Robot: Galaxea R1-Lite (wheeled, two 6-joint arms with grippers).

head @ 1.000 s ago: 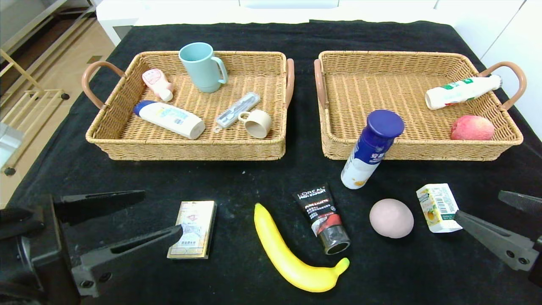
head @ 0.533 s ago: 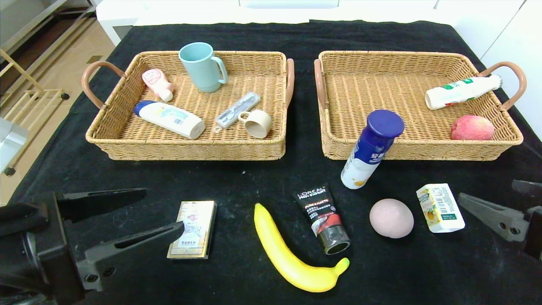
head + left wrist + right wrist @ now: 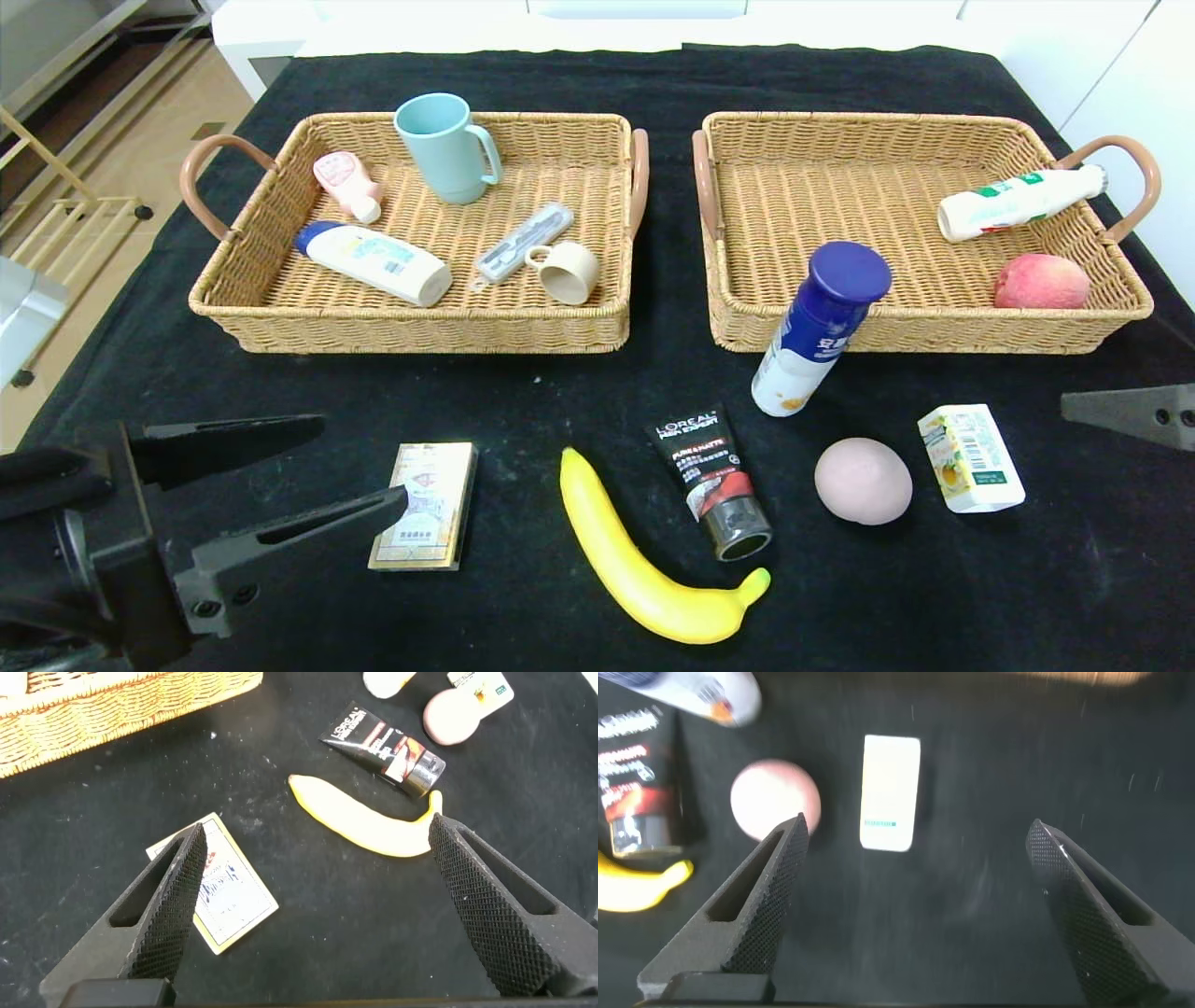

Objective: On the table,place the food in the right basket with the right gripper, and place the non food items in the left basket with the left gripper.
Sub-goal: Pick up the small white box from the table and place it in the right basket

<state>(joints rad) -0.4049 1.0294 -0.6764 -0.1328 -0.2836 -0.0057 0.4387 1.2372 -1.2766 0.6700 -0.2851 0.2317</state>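
Landmark: the banana (image 3: 653, 551), lying across the front-middle of the tabletop (image 3: 560, 392).

Left tool (image 3: 308, 471), far left of the banana and well above the tabletop, spread wide, holding nothing. Its lower finger tip sits right at the edge of the flat card packet (image 3: 425, 504), which lies flat just left of the banana. In the left wrist view the packet (image 3: 217, 893) lies between the fingers, closer to one of them. Likely step: grab this packet for the left basket (image 3: 420, 317), which sits behind and left of the banana.

To do it well:
- centre the packet between the fingers first, it is off to one side now
- the packet is thin and flat, so go low and close across its narrow sides
- stay clear of the banana's tip while closing

Just right of the banana: the black tube (image 3: 709, 476), non-food, also for the left tool. Behind it, the blue-capped bottle (image 3: 817, 327) stands in front of the right basket (image 3: 920, 322).

Further right of the banana: the pink ball-shaped item (image 3: 864, 481), then the small carton (image 3: 971, 457).

Right tool (image 3: 1134, 415), at the far right edge past the carton; the right wrist view shows its fingers spread wide and empty, the carton (image 3: 890, 791) well ahead of them. Carton looks like its next pick.
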